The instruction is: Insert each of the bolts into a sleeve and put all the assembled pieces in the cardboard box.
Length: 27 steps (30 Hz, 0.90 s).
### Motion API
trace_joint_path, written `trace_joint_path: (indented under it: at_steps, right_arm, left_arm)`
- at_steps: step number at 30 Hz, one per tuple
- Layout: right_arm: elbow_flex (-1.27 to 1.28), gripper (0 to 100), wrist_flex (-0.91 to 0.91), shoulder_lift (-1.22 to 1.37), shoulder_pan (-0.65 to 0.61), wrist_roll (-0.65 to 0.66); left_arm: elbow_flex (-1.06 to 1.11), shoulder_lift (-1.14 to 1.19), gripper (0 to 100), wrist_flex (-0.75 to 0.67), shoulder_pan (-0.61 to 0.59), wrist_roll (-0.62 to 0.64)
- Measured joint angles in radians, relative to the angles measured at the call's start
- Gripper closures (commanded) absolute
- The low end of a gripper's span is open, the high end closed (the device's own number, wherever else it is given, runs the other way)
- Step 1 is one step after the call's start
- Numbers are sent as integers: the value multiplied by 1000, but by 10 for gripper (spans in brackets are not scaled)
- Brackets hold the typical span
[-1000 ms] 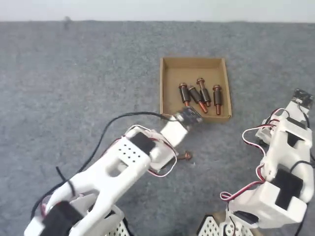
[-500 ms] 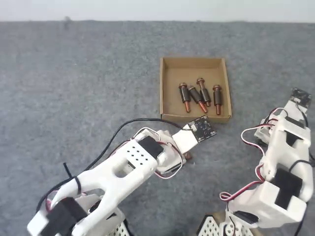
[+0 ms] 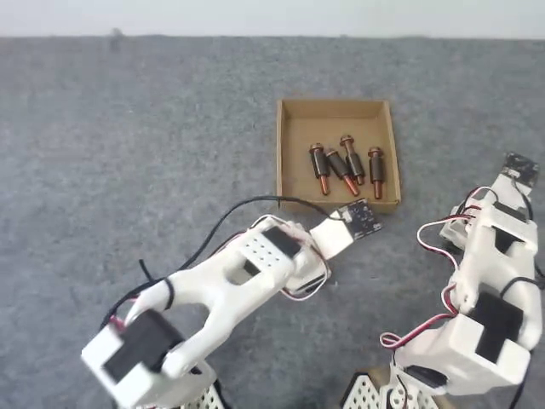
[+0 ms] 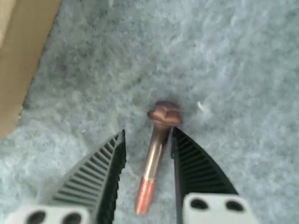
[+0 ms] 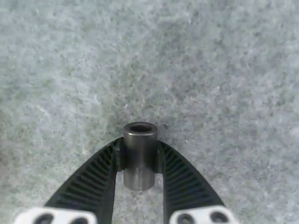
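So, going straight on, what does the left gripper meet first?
The bolt, lying between the open fingers of the left gripper; then probably the grey carpet, though depth is unclear.

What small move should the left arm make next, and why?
Probably close the left claw on the bolt: its shank lies between the open fingers, not yet gripped, and the right claw holds a sleeve ready to receive it.
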Motion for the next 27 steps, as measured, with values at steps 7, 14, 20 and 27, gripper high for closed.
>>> trace_joint_path:
  at_steps: [7,14,20,27]
  right_arm:
    - [0,992,0,0,0,0]
    - [0,992,0,0,0,0]
    - [0,992,0,0,0,0]
    - [0,992,0,0,0,0]
  left_arm:
    - [-94,112,849,37,5,0]
    - [-193,206,982,106,25,60]
    - [-281,273,990,180,52,68]
    - [-299,282,990,204,49,118]
